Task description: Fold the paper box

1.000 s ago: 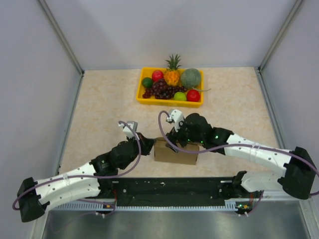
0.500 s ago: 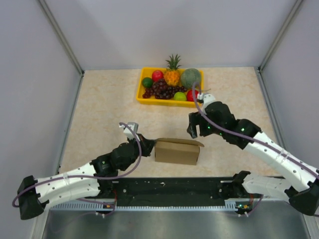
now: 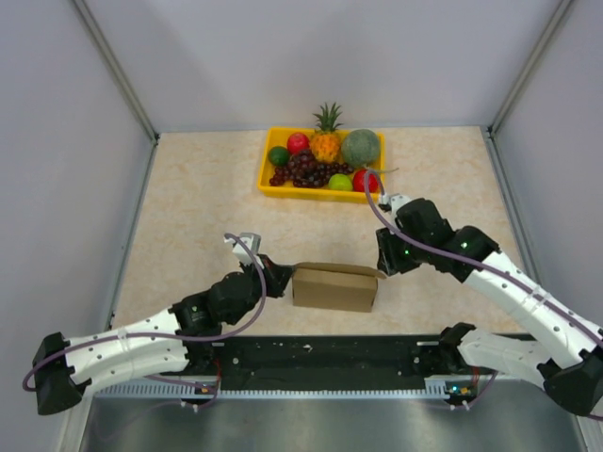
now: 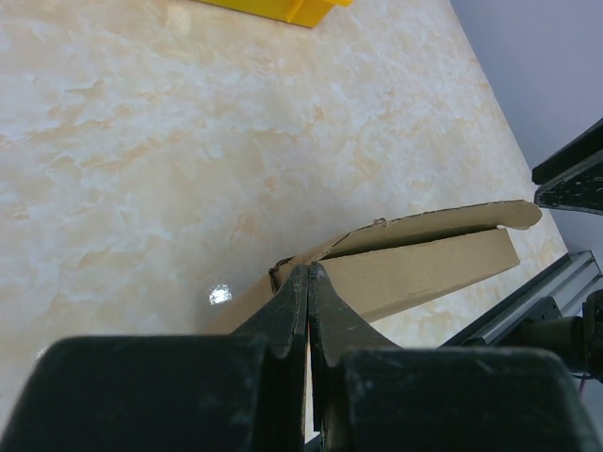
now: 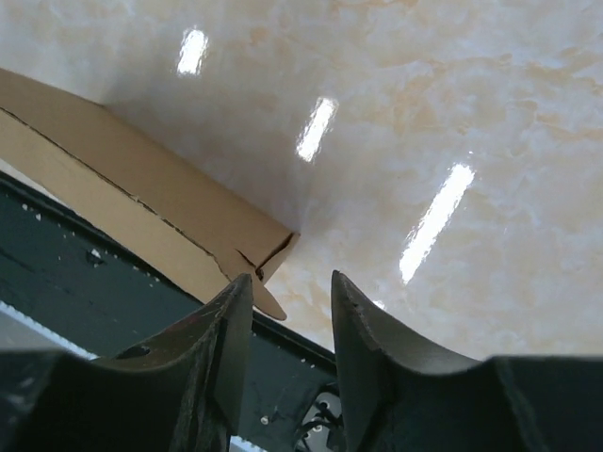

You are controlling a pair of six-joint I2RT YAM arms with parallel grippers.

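Note:
The paper box [image 3: 334,288] is a small brown carton lying near the table's front edge, its lid flap slightly raised along the far side. My left gripper [image 3: 279,281] is shut, its tips pressed against the carton's left end; the left wrist view shows the closed gripper [image 4: 309,271] at the corner of the box [image 4: 424,268]. My right gripper [image 3: 385,262] hovers just off the carton's right end, apart from it. In the right wrist view the right gripper [image 5: 292,278] stands open and holds nothing, with the box [image 5: 141,207] and its corner tab to the left.
A yellow tray [image 3: 320,194] of plastic fruit stands at the back centre of the table. A black rail [image 3: 320,353] runs along the near edge in front of the carton. Grey walls close in both sides.
My right gripper left the top of the carton, swung up and to the right, then came down beside its right end with the jaws narrower. The left arm and the box stayed put.

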